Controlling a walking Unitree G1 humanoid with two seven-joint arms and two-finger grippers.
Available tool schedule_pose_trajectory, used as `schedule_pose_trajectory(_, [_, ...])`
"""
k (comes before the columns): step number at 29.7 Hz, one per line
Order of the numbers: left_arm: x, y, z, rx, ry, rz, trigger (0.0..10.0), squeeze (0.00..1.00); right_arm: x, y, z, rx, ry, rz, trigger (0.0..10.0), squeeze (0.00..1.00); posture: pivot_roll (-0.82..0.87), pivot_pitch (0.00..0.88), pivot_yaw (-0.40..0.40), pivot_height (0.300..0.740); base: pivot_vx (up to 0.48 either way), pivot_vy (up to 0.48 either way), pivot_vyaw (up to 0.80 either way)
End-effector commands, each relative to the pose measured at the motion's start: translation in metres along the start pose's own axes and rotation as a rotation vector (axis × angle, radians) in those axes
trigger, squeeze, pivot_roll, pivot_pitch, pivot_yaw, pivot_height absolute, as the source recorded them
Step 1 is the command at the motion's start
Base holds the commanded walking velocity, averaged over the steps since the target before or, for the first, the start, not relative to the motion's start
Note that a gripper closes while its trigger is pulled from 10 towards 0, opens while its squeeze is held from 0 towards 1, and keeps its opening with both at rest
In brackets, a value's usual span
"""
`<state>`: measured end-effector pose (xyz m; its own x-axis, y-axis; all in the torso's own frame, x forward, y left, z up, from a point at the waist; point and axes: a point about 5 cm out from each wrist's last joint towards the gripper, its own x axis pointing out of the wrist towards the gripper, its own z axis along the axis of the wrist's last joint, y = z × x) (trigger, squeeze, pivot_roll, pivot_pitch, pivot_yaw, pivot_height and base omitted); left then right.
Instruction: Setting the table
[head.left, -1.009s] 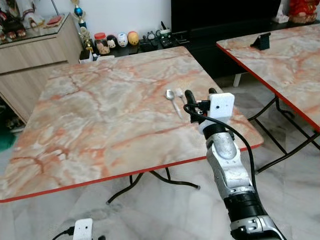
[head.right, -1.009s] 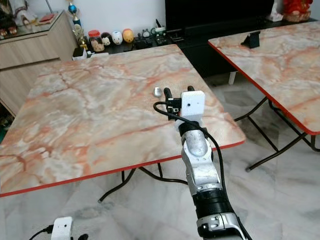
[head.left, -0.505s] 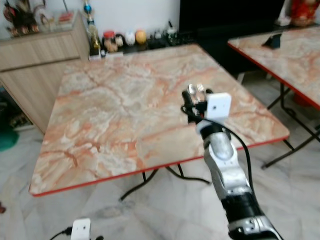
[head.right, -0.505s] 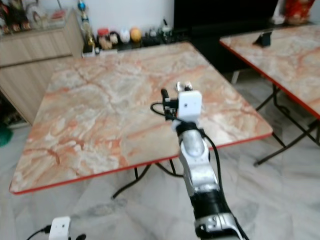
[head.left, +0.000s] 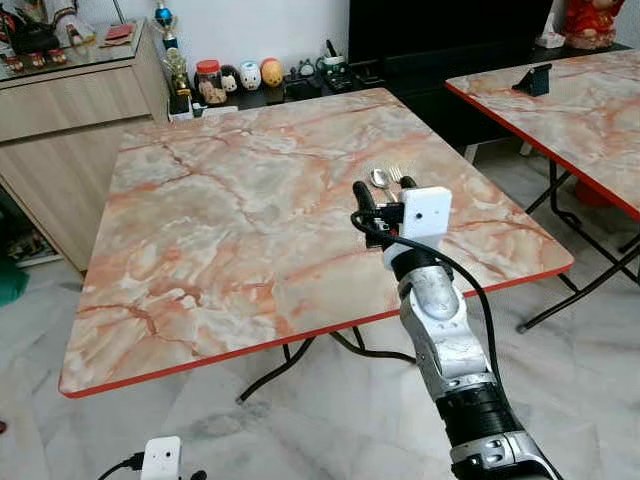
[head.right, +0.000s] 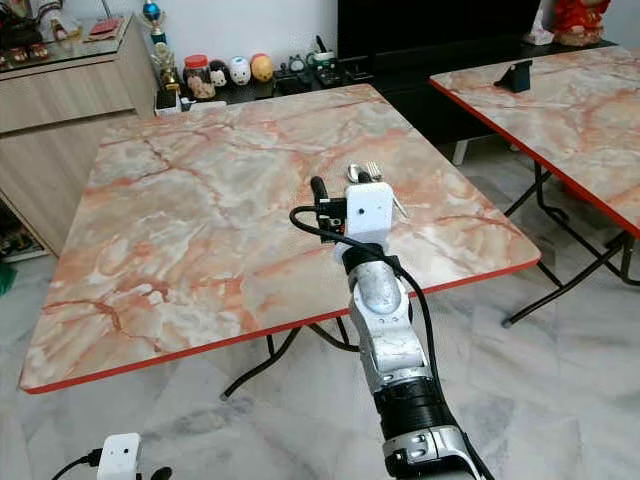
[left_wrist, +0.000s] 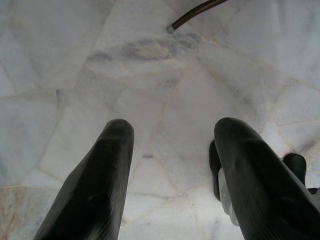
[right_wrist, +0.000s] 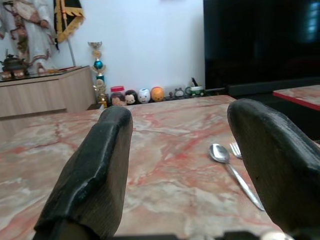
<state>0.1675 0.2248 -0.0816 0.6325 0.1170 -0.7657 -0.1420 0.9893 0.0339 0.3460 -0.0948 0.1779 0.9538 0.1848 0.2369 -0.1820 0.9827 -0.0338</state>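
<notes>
spoon beside fork, fork half hidden behind right gripper; gripper spread wide, empty.

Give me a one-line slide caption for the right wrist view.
Open right gripper hovers well above the marble table, spoon and fork lying just ahead.

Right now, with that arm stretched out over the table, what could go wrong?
The spoon and fork lie flat, side by side, near the marble table's right edge. The open right gripper is well above the tabletop; if lowered, its thick fingers might push them toward that edge, or scrape the tabletop.
</notes>
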Motion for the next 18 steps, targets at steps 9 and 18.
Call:
schedule_pose_trajectory(9, [-0.0011, 0.0019, -0.0050, 0.003, 0.027, 0.006, 10.0, 0.00, 0.0028, 0.0017, 0.0034, -0.005, -0.010, 0.006, 10.0, 0.00, -0.10, 0.000, 0.082, 0.740, 0.000, 0.000, 0.00])
schedule_pose_trajectory(18, [-0.0011, 0.0019, -0.0050, 0.003, 0.027, 0.006, 10.0, 0.00, 0.0028, 0.0017, 0.0034, -0.005, -0.010, 0.006, 10.0, 0.00, -0.10, 0.000, 0.082, 0.740, 0.000, 0.000, 0.00])
